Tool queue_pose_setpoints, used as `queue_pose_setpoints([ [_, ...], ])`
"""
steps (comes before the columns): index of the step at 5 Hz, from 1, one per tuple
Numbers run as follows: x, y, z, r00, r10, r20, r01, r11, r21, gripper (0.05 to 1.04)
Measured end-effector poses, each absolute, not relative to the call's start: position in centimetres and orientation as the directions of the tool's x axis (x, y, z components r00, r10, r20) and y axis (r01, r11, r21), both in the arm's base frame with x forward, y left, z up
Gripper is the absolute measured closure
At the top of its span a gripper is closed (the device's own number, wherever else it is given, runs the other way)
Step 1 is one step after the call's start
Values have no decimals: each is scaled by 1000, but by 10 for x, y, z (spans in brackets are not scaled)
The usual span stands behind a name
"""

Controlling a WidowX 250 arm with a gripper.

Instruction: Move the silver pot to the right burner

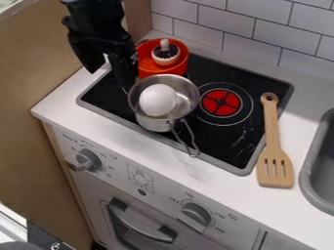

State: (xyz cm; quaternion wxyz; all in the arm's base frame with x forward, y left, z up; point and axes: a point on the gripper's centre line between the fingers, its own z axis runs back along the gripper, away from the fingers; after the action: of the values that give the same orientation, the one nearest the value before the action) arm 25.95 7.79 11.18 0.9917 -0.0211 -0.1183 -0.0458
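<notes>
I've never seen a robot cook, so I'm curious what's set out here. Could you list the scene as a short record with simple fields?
Silver pot: left of the red burner, handle toward the oven front
Inside it: white egg-shaped object
Red burner: nothing on it
Behind silver pot: orange-red pot
Spatula: wooden, at the stove's right edge
Claw: open, at upper left, empty

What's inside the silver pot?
A white egg sits in the silver pot, with bare metal showing beside it. The part of the pot's bottom beneath the egg is covered.
</notes>
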Motion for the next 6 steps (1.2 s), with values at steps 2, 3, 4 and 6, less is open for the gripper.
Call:
queue_pose_setpoints([
  [2,261,81,93,973,-102,205,112,993,-38,84],
  [3,265,84,87,972,-110,207,122,991,-46,84],
  [4,274,86,76,966,-114,231,129,991,-48,84],
  [6,288,93,61,946,-132,295,151,988,-40,84],
])
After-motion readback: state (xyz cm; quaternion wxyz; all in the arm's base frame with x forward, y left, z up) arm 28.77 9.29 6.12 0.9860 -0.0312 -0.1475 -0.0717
